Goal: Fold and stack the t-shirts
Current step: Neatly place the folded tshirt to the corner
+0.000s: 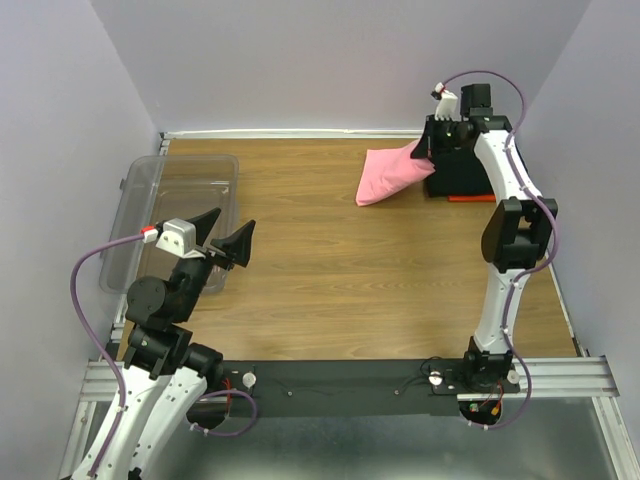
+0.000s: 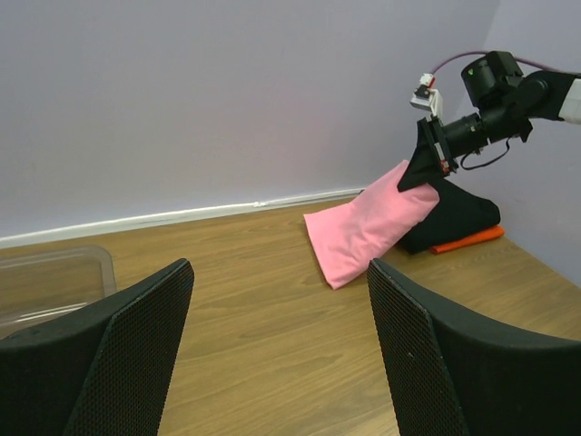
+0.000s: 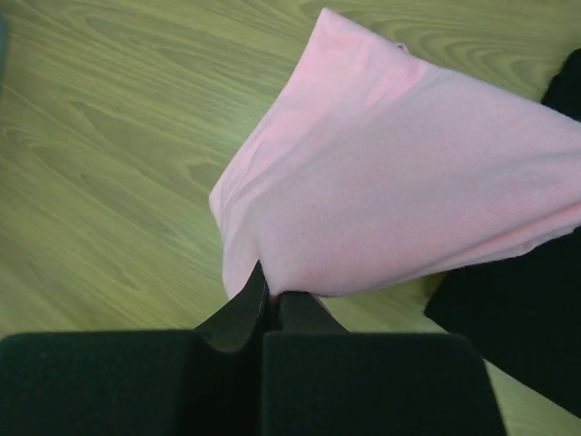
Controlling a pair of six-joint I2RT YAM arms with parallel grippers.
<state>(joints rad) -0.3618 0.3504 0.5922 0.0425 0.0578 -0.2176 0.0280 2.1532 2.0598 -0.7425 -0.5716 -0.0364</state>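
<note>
Right jaws were together, pinched on one edge of the pink t-shirt (image 3: 408, 200). The folded cloth hung from that pinch and sloped down and away from the jaws, its far end resting on the desk (image 1: 330, 270). It was probably held by the edge so the folded bundle could be lifted over onto the pile; that's a guess.

Black t-shirt (image 1: 460, 178) lay folded just beside and below the right jaws, on top of the orange-red t-shirt (image 1: 470, 198), which showed only as a strip at the pile's near edge. The pink one met the black one's side; touching or overlapping, cannot tell. The stack looked two high, with pink not yet on it.

Right arm (image 1: 515, 232) was stretched far out toward the back right corner; elbow was raised, wrist was pitched so the jaws pointed down at the desk next to the pile.

Left jaws stood wide apart and held nothing. The pink shirt and the pile were well apart from them, across the desk; the clear tub (image 1: 135, 215) sat just beside them on the outer side.

Left arm (image 1: 165, 295) was folded back close to its base; wrist was raised, jaws aimed toward the pile. It looked parked out of the way; again a guess.
</note>
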